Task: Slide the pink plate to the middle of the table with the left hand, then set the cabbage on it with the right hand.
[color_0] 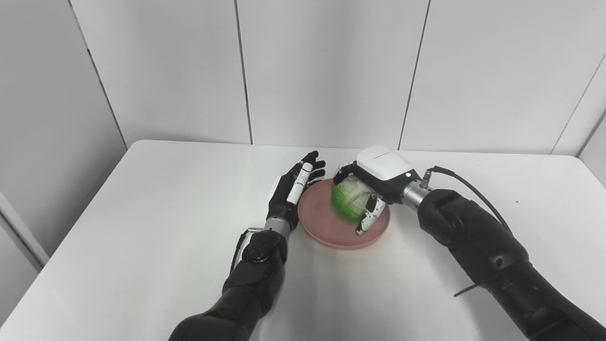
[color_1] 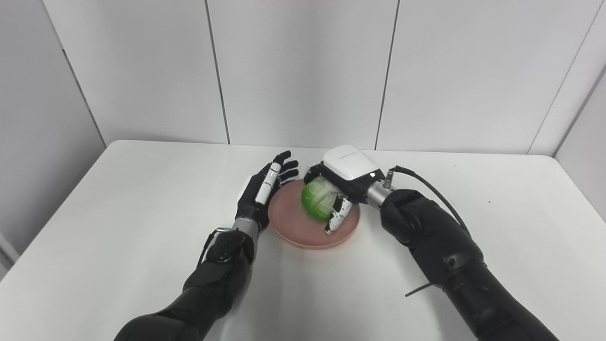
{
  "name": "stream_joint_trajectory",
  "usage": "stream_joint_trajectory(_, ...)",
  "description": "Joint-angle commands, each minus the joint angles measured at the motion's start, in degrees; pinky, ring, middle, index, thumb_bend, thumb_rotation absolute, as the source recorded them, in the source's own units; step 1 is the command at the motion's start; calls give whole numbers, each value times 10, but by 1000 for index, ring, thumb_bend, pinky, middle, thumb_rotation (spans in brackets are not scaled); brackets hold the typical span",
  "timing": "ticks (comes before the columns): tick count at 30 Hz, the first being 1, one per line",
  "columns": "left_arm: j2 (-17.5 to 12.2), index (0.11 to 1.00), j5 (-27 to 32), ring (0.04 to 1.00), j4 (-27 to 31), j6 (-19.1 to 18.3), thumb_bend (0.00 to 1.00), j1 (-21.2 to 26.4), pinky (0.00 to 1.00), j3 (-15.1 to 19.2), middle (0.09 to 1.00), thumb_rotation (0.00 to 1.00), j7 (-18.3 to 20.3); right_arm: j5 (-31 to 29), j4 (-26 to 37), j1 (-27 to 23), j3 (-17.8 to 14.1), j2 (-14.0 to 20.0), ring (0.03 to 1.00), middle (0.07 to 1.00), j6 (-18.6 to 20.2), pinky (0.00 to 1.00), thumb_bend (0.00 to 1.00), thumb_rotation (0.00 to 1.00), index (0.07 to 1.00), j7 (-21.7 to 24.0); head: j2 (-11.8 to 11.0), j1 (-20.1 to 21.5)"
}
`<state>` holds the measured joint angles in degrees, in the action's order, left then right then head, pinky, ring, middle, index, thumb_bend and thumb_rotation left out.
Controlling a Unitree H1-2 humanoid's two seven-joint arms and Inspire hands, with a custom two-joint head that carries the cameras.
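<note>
Left eye view sets my work a little right of the picture's centre; right eye view sets the same scene nearer the centre, and shows a bit more of the pink plate [color_1: 303,237] between my left wrist and the cabbage [color_1: 316,201]. Otherwise both tell the same story.

My right hand [color_0: 374,182] is wrapped around the cabbage, fingers curled over its far side and thumb [color_0: 369,219] pressed down its near side, holding it over the plate's middle. Whether the cabbage already touches the plate I cannot tell; my fingers hide its underside.

My left hand [color_0: 296,187] holds nothing, fingers spread and extended, standing on edge just beside the plate's left rim. I cannot tell if it touches the rim.

The plate is round, shallow and matte, with a low raised lip. The cabbage is a rounded, glossy green ball with paler veined leaves. My hands have black fingers with white plates; the right hand's back is a smooth white shell. The table [color_0: 142,227] is plain, smooth white with rounded corners.
</note>
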<state>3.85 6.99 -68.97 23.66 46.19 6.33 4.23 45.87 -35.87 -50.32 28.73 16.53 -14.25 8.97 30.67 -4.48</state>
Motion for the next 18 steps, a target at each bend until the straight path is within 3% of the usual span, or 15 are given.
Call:
stream_joint_trajectory(1, 10, 831, -1, 821, -45, -50, 713, -47, 788, -2, 818, 810, -7, -12, 23, -22, -13, 6, 682, 739, 21, 569, 993, 446, 723, 10, 1, -1)
stream_joint_trajectory(2, 10, 833, 0, 821, -45, -51, 721, -47, 795, -1, 820, 806, -7, -13, 25, -22, -14, 6, 750, 782, 24, 670, 999, 504, 743, 15, 1, -1)
stream_joint_trajectory(5, 9, 826, -1, 814, -45, -50, 728, -48, 787, -2, 815, 804, -8, -17, 31, -22, -16, 9, 834, 839, 34, 840, 1000, 618, 777, 36, 1, -1)
stream_joint_trajectory(9, 8, 824, 2, 814, -45, -50, 720, -48, 788, 1, 815, 799, -7, -20, 42, -23, -19, 15, 890, 900, 39, 951, 1000, 827, 828, 56, 3, 3)
stream_joint_trajectory(11, 7, 821, 2, 819, -46, -48, 721, -48, 786, 1, 812, 801, -9, -28, 43, -23, -28, 16, 891, 905, 36, 953, 1000, 912, 844, 53, 3, 4)
stream_joint_trajectory(16, 4, 817, -6, 817, -39, -27, 711, -51, 792, -4, 802, 796, -19, -60, 53, -13, -64, 16, 878, 886, 25, 925, 974, 992, 845, 30, 4, 8)
stream_joint_trajectory(17, 3, 816, -11, 815, -33, -12, 710, -53, 791, -6, 800, 794, -29, -82, 54, -4, -87, 11, 875, 883, 21, 919, 966, 996, 844, 10, 5, 12)
stream_joint_trajectory(18, 3, 825, -14, 820, -29, -1, 735, -54, 795, -7, 813, 775, -37, -98, 54, 2, -103, 7, 828, 852, 20, 772, 937, 999, 829, -4, 5, 12)
